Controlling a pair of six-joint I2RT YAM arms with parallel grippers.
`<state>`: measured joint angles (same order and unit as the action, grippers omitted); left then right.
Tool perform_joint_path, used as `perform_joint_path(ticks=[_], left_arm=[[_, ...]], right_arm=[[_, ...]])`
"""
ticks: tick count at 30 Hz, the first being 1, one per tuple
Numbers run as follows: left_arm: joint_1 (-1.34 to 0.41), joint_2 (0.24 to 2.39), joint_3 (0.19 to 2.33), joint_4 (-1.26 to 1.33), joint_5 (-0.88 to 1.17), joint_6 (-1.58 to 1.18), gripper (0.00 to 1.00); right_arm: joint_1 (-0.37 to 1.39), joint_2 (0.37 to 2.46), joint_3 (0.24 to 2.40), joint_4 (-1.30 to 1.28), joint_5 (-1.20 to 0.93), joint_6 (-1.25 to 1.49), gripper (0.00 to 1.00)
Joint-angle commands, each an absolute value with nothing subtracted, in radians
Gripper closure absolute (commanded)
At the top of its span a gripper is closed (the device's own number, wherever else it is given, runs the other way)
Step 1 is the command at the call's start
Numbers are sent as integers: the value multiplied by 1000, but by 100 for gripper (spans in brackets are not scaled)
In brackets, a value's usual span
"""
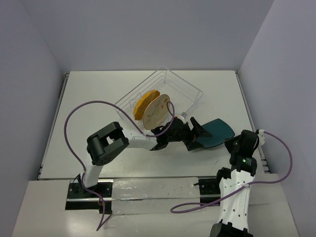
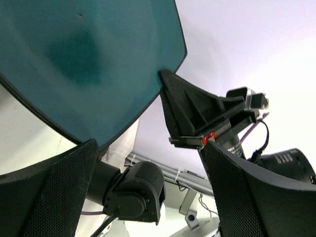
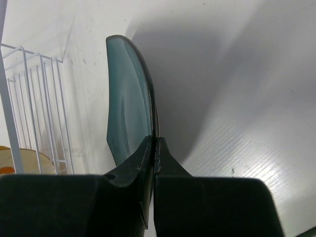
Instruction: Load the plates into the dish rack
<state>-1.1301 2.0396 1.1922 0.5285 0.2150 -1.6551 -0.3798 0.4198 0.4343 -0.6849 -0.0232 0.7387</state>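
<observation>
From above, your dish rack (image 1: 170, 91) sits turned cornerwise toward the back of the tabletop (image 1: 98, 98). There is bare surface on both its sides and walls close in on the left, right and back. The orange-yellow plate (image 1: 142, 102) and the beige plate (image 1: 157, 109) stand on edge in its near-left part, side by side. The dark teal plate (image 1: 217, 132) is outside the rack, just off its near-right corner and ahead of the right arm. Your left arm reaches from its base across the middle, elbow bent, and the left gripper (image 1: 198, 133) is at the teal plate's left edge. Your right arm rises from its base and folds forward, and the right gripper (image 1: 229, 143) is at the plate's near-right rim.

In the left wrist view, your left fingers (image 2: 54, 192) are spread wide and hold nothing. The teal plate fills the upper left beyond them, its rim clear of both pads. The right gripper pinches that rim at its corner.

In the right wrist view, your right fingers (image 3: 148, 158) are clamped tight on the teal plate's rim, and you see the plate edge-on. Rack wires stand just to its left, with open tabletop to its right. You cannot tell whether the plate's far edge touches the tabletop.
</observation>
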Motion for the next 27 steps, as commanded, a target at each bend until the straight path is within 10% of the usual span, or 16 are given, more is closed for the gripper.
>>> perform_joint_path(ticks=[1, 27], left_arm=[[-1165, 2101, 1114, 426, 285, -1793, 2], [-1164, 1972, 1057, 270, 161, -1786, 1]], right_arm=[[-371, 406, 501, -639, -83, 735, 100], [-346, 427, 542, -676, -111, 715, 100]])
